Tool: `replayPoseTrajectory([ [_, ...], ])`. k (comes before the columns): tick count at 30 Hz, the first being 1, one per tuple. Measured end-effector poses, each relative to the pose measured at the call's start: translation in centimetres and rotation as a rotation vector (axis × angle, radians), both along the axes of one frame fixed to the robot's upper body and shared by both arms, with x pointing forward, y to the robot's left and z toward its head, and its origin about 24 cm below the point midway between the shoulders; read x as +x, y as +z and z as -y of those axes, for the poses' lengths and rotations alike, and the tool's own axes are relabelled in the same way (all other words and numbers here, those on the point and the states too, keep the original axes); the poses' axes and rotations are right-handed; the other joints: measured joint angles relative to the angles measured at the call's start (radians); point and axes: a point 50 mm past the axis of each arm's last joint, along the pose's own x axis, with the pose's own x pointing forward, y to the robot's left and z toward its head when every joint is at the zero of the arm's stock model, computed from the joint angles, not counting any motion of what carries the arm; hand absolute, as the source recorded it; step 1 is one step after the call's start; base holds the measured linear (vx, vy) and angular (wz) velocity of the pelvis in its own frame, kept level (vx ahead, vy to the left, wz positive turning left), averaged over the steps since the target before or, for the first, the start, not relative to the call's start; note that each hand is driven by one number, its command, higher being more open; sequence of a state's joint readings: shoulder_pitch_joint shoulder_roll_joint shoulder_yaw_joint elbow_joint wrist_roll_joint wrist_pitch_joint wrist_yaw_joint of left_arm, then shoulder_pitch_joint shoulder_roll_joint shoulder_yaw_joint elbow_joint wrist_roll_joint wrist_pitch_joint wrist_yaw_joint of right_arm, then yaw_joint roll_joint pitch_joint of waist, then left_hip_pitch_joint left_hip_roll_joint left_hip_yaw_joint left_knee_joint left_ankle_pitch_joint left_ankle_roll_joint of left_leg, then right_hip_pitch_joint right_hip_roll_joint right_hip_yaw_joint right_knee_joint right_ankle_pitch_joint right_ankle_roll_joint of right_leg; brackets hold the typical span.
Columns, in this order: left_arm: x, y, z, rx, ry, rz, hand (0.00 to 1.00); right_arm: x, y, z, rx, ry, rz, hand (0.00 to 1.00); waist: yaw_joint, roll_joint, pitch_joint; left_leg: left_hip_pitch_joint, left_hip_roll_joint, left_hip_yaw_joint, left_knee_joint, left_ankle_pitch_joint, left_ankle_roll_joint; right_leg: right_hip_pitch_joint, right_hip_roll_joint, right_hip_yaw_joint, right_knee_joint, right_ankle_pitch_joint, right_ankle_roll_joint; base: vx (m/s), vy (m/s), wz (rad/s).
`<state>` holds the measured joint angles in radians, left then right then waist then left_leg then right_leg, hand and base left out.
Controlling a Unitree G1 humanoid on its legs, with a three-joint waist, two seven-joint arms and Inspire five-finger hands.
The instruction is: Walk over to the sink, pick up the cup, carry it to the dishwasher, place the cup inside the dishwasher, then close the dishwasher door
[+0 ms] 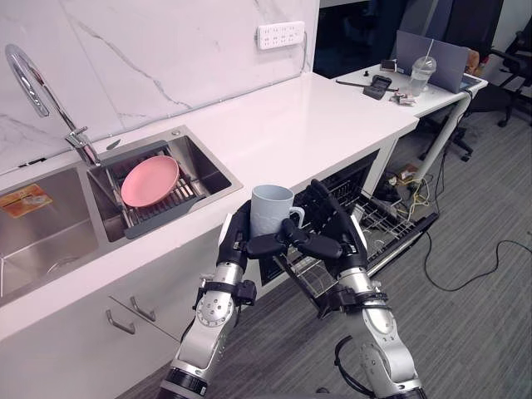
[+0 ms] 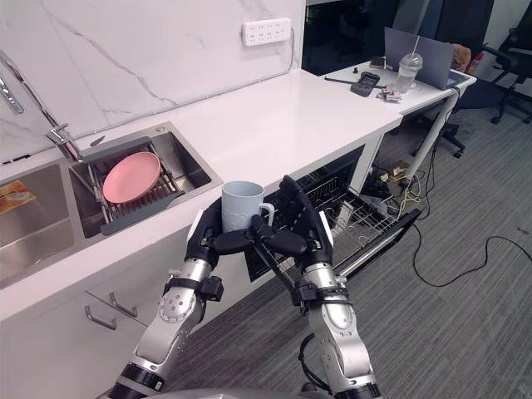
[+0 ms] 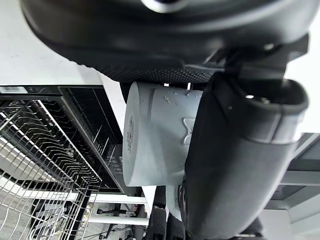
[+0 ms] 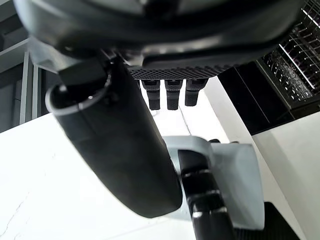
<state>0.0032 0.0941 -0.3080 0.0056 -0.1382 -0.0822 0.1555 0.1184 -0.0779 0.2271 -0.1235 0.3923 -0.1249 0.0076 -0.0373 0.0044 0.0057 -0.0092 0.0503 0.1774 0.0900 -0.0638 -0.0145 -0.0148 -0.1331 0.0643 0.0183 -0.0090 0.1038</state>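
Left hand (image 1: pixel 235 243), nearest the viewer, clasps the pale blue-grey cup (image 1: pixel 270 208), with its fingers behind the wall and its thumb curled across the front. Right hand (image 1: pixel 339 231) flanks the cup on the handle side, fingers nearly straight and thumb meeting the left thumb below the handle. Cup upright, held in the air before the edge of the white countertop (image 1: pixel 316 116), beside the open dishwasher (image 1: pixel 386 223) with its wire rack drawn out. Farther left, a pink plate (image 1: pixel 150 180) lies in the sink (image 1: pixel 212 170).

bright, even light, soft sheen on the white countertop (image 1: pixel 316 125), darker grey floor (image 1: pixel 482 332)
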Motion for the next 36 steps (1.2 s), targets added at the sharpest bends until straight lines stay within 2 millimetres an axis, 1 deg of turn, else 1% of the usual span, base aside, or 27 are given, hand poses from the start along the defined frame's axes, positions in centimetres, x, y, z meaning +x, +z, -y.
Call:
replayPoseTrajectory([
  [10, 0.0, 0.0, 0.0, 0.020, -0.001, 0.007, 0.30, 0.0, 0.1, -0.3, 0.017, 0.006, 0.001, 0.90, -0.002, -0.001, -0.001, 0.029, -0.004, -0.002, -0.063, 0.037, -0.002, 0.002, 0.002, -0.005, 0.000, 0.001, -0.001, 0.00, 0.000, 0.00],
  [17, 0.5, 0.4, 0.1, 0.034, -0.008, 0.026, 0.30, 0.5, 0.7, -0.4, 0.026, 0.022, 0.028, 0.90, -0.003, -0.003, -0.005, 0.040, -0.006, -0.006, -0.090, 0.055, -0.003, 0.003, 0.001, -0.009, 0.000, 0.002, -0.002, 0.00, 0.000, 0.00],
  [21, 0.5, 0.3, -0.1, 0.106, -0.041, 0.038, 0.30, 0.5, 0.7, -0.3, 0.029, 0.040, 0.031, 0.90, -0.006, -0.007, -0.009, 0.039, -0.003, -0.018, -0.086, 0.055, -0.003, 0.014, 0.003, -0.017, -0.009, 0.004, -0.006, -0.02, -0.018, 0.08],
  [23, 0.5, -0.2, 0.6, 0.193, -0.111, 0.041, 0.30, 0.6, 0.8, -0.7, 0.028, 0.069, 0.035, 0.90, -0.004, -0.008, -0.010, 0.034, -0.002, -0.023, -0.083, 0.055, -0.004, 0.014, 0.004, -0.022, -0.013, 0.006, -0.008, -0.02, -0.021, 0.05],
  [27, 0.3, -0.5, 0.8, 0.239, -0.143, 0.041, 0.30, 0.8, 0.2, -0.2, 0.008, 0.070, 0.010, 0.90, -0.007, -0.011, -0.012, 0.026, 0.000, -0.023, -0.080, 0.056, -0.005, 0.014, 0.005, -0.022, -0.026, 0.016, -0.008, 0.00, 0.000, 0.00],
  [30, 0.6, -0.6, 0.9, 0.264, -0.163, 0.039, 0.30, 1.0, -0.1, 0.0, -0.013, 0.074, -0.006, 0.90, -0.006, -0.012, -0.012, 0.026, 0.002, -0.023, -0.078, 0.056, -0.005, 0.014, 0.008, -0.021, -0.026, 0.017, -0.010, 0.00, 0.000, 0.00],
  [36, 0.9, -0.4, 0.7, 0.333, -0.183, 0.065, 0.30, 1.2, -0.5, 0.3, -0.018, 0.090, -0.035, 0.90, -0.006, -0.012, -0.012, 0.022, 0.003, -0.023, -0.074, 0.056, -0.005, 0.014, 0.009, -0.021, -0.030, 0.021, -0.012, -0.01, -0.002, 0.00],
])
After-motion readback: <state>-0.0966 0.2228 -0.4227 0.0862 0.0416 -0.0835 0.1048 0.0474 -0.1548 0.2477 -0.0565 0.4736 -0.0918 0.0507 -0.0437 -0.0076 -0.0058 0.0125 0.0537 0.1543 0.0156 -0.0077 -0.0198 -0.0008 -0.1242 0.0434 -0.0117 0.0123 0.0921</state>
